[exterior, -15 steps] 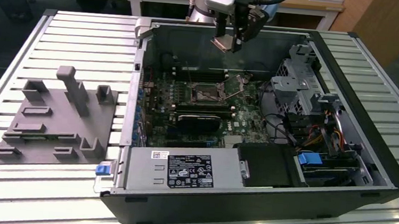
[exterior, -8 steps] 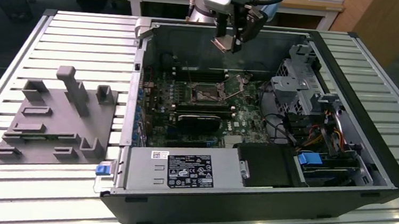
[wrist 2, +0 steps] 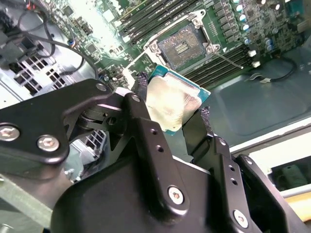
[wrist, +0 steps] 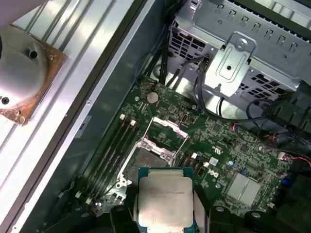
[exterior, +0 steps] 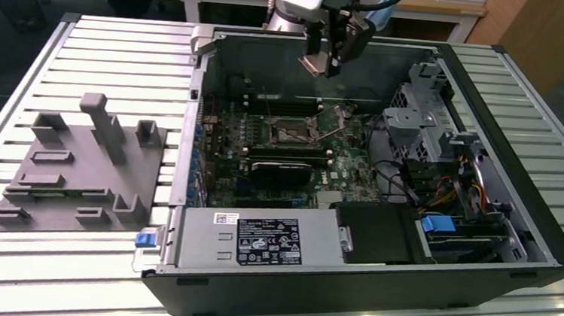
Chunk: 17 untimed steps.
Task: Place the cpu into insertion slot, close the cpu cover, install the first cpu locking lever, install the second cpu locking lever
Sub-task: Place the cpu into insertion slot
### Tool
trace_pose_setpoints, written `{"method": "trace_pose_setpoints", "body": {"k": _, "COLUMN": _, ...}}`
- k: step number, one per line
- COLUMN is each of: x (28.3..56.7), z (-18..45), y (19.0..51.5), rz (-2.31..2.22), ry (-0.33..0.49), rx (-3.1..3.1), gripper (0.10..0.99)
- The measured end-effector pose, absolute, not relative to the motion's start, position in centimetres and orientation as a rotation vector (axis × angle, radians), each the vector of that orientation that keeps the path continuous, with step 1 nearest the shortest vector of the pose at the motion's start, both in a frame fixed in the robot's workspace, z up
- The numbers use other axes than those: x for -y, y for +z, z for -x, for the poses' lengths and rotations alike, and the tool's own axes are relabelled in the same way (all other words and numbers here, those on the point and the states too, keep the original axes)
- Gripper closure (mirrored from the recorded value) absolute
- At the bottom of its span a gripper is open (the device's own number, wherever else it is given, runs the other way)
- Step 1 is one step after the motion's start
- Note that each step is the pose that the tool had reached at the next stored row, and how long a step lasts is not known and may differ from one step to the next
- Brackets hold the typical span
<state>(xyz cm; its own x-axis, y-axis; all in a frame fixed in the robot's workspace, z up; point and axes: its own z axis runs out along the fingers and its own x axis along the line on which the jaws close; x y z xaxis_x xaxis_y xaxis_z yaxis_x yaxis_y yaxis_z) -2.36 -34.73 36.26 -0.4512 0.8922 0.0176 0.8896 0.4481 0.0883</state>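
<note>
With hand [wrist 2: 172, 99] pinching the flat, silver-beige square cpu [wrist 2: 170, 107] by opposite edges, hovers well apart from the dark, metal-rimmed square insertion slot [wrist 2: 182, 44] in the green board [wrist: 218, 141].

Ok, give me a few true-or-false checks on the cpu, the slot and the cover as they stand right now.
1. The gripper is shut on the cpu. True.
2. The cpu is seated in the insertion slot. False: the slot is empty, and the cpu hangs above the board in the gripper.
3. The cpu cover is closed over the slot. False: it stands swung up, leaving the slot exposed.
4. A grey fixture lies on the table at the exterior view's left of the computer case. True.
</note>
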Motion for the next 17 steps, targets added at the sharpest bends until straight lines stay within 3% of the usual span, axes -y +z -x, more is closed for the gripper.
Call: {"method": "trace_pose_setpoints", "body": {"k": 17, "x": 34.6, "z": 2.5, "y": 35.0, "rz": -1.93, "ry": 0.122, "rx": -2.422, "gripper": 0.545}}
